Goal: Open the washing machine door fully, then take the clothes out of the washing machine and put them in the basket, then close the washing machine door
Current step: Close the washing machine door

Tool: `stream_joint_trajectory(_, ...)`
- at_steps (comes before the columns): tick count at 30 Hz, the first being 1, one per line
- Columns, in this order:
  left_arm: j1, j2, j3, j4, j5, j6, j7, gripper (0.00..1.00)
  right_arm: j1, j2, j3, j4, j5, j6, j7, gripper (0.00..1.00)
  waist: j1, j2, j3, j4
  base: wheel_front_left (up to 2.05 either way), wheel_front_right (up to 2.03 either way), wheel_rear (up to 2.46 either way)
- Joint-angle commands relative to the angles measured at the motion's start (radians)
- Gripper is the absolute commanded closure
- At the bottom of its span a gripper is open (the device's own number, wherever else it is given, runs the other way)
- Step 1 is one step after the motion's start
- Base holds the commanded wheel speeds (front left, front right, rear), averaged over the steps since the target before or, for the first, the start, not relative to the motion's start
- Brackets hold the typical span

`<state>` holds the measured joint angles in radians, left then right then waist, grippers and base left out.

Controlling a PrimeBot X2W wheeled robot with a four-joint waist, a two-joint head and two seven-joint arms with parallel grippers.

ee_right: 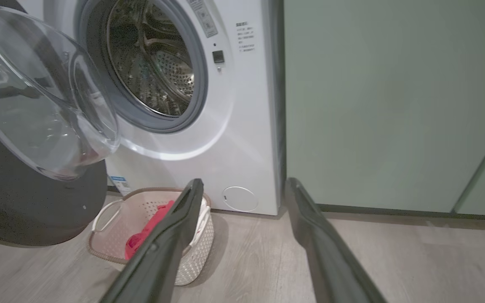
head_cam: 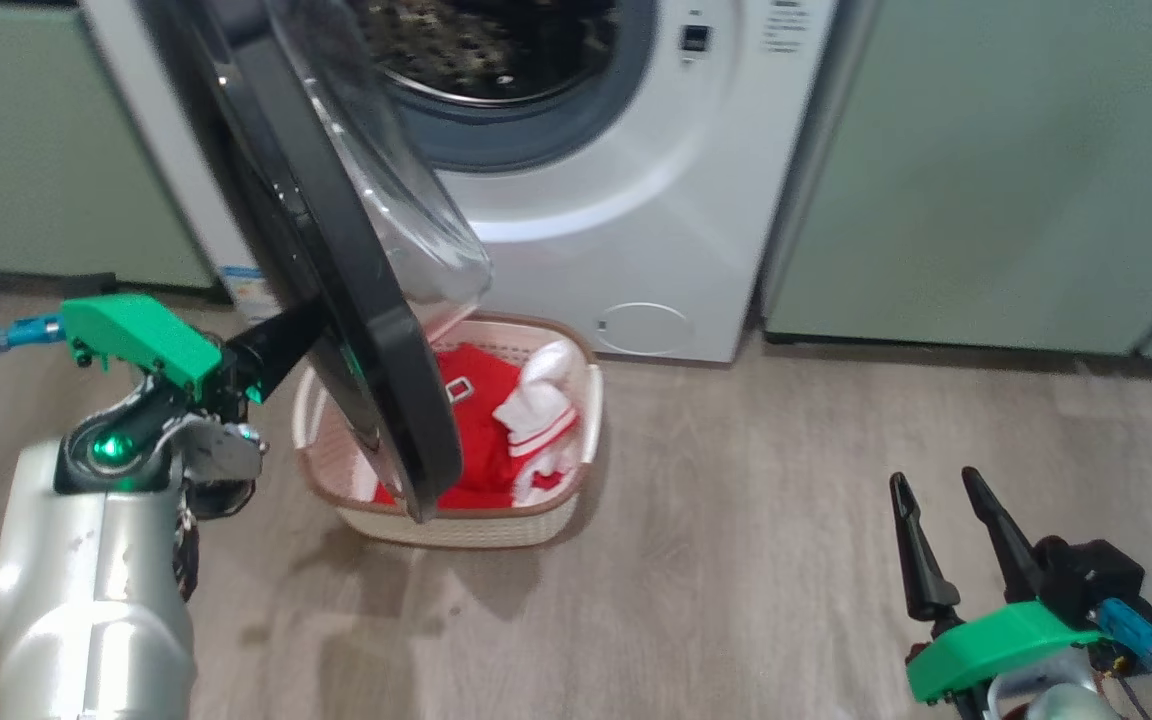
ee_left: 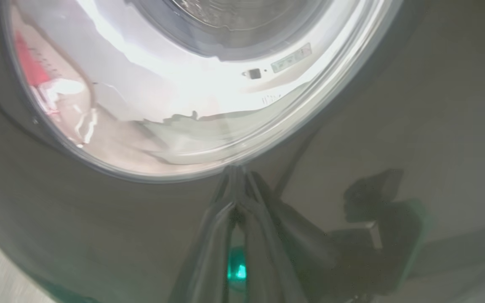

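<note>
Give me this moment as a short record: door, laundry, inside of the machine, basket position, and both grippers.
door: washing machine door stands partly open
laundry: clothes, red and white, lie in the basket
inside: drum, no garment visible in the part shown
basket position: on the floor before the washing machine, below the door's lower edge
left: left gripper shut, tips against the door's black outer face
right: right gripper open, empty, low over the floor

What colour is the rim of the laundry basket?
Brown, over cream perforated sides. The basket shows best in the head view.
</note>
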<state>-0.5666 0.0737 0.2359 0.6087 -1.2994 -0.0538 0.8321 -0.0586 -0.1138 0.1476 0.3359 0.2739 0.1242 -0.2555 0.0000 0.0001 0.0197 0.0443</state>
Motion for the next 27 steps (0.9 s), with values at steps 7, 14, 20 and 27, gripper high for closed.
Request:
stream_joint_trajectory(7,-0.113,0.014,0.047,0.059,-0.02,-0.05,-0.069,1.0,-0.032,-0.013,0.023,-0.029,0.003,0.007,-0.006,0.0,0.0,-0.0001,0.019,-0.161,0.0,0.0,0.0)
stream_joint_trajectory(14,-0.151,0.008,0.047,0.122,-0.033,-0.073,-0.118,1.0,-0.029,-0.016,0.015,-0.031,0.004,0.007,-0.006,0.0,0.0,-0.0001,0.033,-0.236,0.0,0.0,0.0)
stream_joint_trajectory(20,-0.162,-0.001,0.025,0.132,-0.046,-0.076,-0.137,1.0,-0.024,-0.015,0.005,-0.031,0.003,0.007,-0.006,0.0,0.0,-0.0001,0.026,-0.24,0.0,0.0,0.0)
stream_joint_trajectory(27,-0.09,0.01,-0.008,0.06,-0.044,-0.077,-0.206,0.8,-0.018,-0.01,0.003,-0.035,0.002,0.007,-0.006,0.0,0.0,-0.0001,-0.006,-0.173,0.0,0.0,0.0)
